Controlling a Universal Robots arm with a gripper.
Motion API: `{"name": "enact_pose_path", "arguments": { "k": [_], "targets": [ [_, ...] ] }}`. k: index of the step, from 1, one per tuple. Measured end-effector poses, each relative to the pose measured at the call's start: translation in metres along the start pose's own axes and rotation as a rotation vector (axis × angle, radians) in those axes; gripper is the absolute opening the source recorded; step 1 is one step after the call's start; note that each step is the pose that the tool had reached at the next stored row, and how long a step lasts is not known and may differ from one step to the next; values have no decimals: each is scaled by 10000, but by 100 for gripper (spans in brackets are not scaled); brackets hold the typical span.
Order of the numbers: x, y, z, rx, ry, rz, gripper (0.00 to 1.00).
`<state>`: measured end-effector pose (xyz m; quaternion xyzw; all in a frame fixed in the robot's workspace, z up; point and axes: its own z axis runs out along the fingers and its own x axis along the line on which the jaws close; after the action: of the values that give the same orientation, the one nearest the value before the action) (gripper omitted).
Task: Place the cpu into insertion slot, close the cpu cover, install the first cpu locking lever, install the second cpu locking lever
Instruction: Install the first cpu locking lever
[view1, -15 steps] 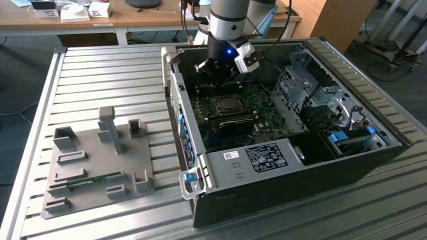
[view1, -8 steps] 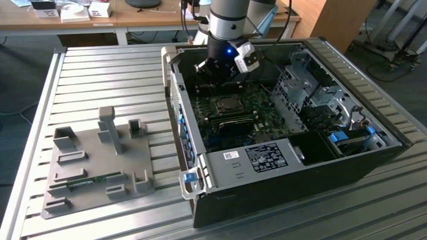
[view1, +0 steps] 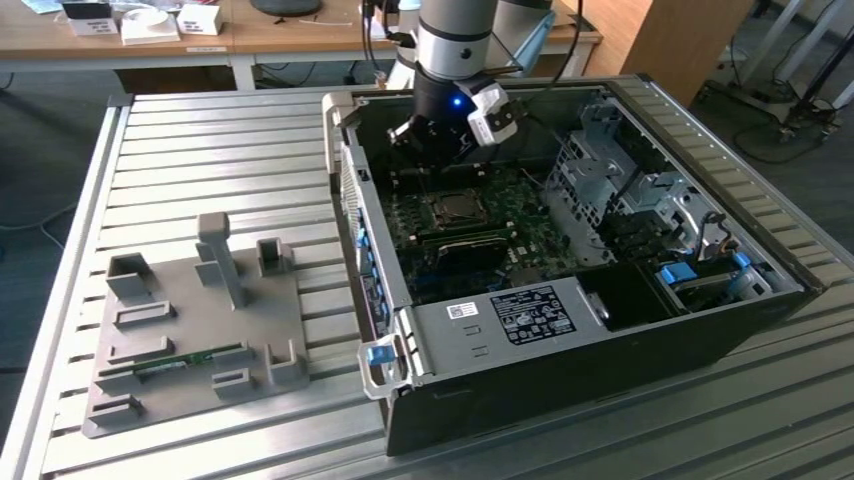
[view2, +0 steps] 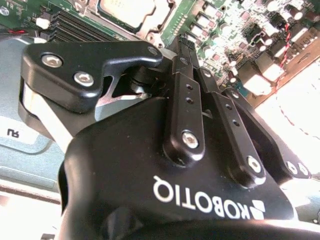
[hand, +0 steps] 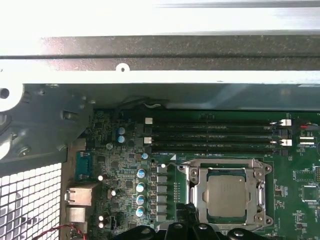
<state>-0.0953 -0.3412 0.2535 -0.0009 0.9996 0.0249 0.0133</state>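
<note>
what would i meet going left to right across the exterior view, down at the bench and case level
grey fixture tray -> blue latch on the case's near corner -> cpu on the green board -> grey metal drive cage

White brand lettering (view2: 202, 197) on the pincer (view2: 186, 47) body, black label (view1: 537, 312) and white sticker (view1: 462, 310) on metal box (view1: 441, 345), print too small
</note>
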Motion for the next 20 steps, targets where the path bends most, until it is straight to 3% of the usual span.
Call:
{"name": "enact_pose_path", "arguments": {
  "k": [9,20],
  "targets": [
    [114,1,-1,-3,-23,-2,11],
    [118,3,-46,-75,-24,-1,11]
  ]
}}
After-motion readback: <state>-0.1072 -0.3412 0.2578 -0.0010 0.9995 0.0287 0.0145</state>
